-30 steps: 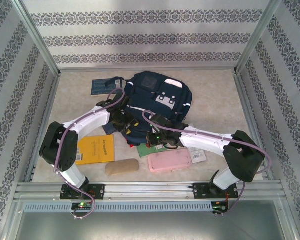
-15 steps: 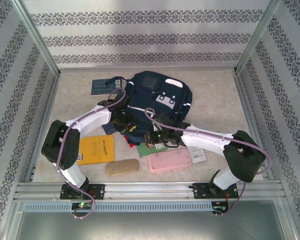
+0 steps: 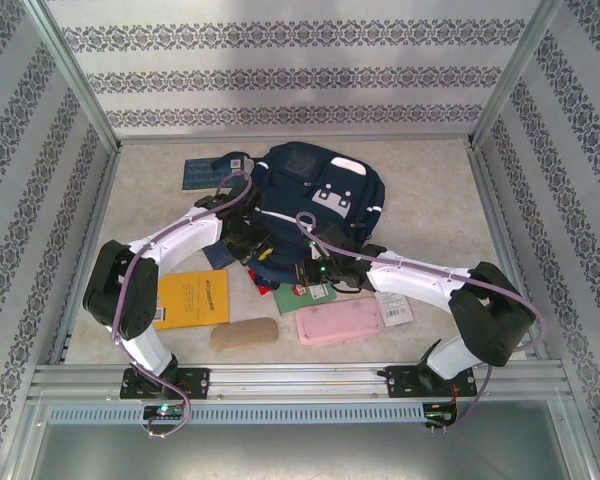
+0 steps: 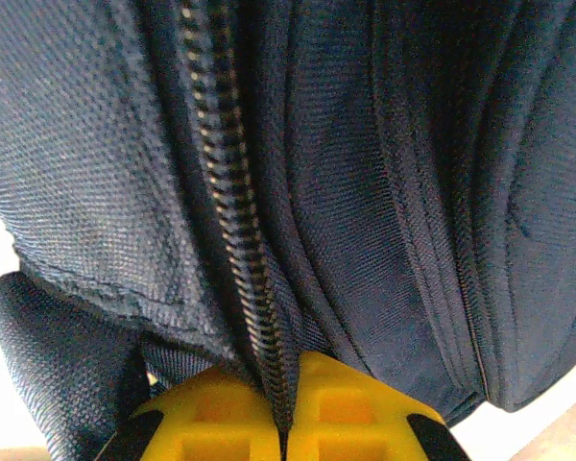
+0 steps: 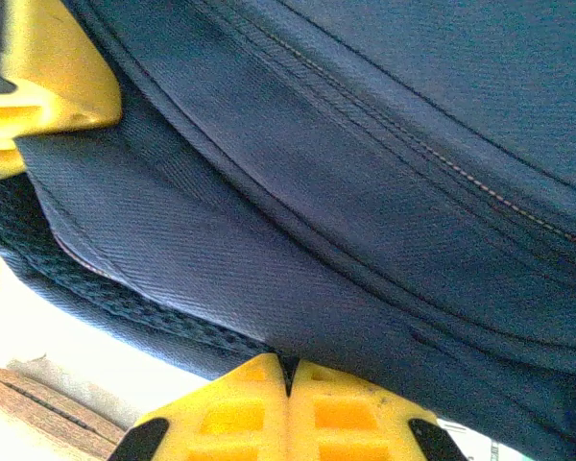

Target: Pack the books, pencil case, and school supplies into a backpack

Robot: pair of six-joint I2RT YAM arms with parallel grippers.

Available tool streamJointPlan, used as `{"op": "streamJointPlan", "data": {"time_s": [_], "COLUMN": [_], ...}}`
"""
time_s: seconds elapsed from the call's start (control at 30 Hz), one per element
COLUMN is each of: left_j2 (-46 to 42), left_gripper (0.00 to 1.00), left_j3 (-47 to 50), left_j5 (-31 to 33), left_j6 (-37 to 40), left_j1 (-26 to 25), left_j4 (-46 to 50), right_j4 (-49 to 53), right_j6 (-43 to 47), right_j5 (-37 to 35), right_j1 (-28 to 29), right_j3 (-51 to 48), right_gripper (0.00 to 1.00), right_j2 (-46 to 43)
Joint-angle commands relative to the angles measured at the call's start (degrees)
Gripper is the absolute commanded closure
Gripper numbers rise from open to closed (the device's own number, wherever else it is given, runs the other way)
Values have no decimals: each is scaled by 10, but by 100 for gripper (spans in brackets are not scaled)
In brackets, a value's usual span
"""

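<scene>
Near edge is crowded: one pink case (image 3: 340,322), one tan pouch (image 3: 245,333), one yellow-orange book (image 3: 190,298), one green book (image 3: 298,298), one white packet (image 3: 393,306). Left gripper (image 4: 283,408) is pinched tight on the zipper (image 4: 226,192), right gripper (image 5: 288,384) clamped on a fabric edge of the backpack (image 3: 315,195), which sits mid-table. Bare table lies to its right. One dark blue book (image 3: 202,172) lies far left.
</scene>
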State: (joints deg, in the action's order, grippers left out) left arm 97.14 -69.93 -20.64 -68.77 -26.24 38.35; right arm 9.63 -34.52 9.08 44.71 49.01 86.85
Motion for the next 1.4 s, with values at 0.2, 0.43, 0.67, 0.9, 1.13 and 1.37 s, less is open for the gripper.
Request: {"op": "streamJointPlan", "data": {"time_s": [0.2, 0.43, 0.67, 0.9, 1.13, 1.37], "left_j2": [-37, -58, -75, -81, -89, -88], "left_gripper": [100, 100, 100, 100, 100, 100], "left_j3": [-47, -69, -90, -102, -109, -120], "left_j5": [9, 10, 8, 10, -1, -14], "left_j6": [19, 16, 23, 35, 35, 35], "left_j1": [18, 37, 60, 63, 69, 72], "left_j4": [28, 41, 58, 70, 71, 67], "right_j4": [44, 63, 69, 63, 40, 3], "right_j6": [20, 22, 34, 52, 43, 25], "right_j5": [-45, -84, -105, -77, -70, -68], "right_j1": [-7, -8, -26, -90, -169, -254], "right_j3": [-31, -44, -71, -73, -86, -87], "right_gripper": [100, 100, 100, 100, 100, 100], "right_j2": [-33, -49, -93, -111, -87, -44]}}
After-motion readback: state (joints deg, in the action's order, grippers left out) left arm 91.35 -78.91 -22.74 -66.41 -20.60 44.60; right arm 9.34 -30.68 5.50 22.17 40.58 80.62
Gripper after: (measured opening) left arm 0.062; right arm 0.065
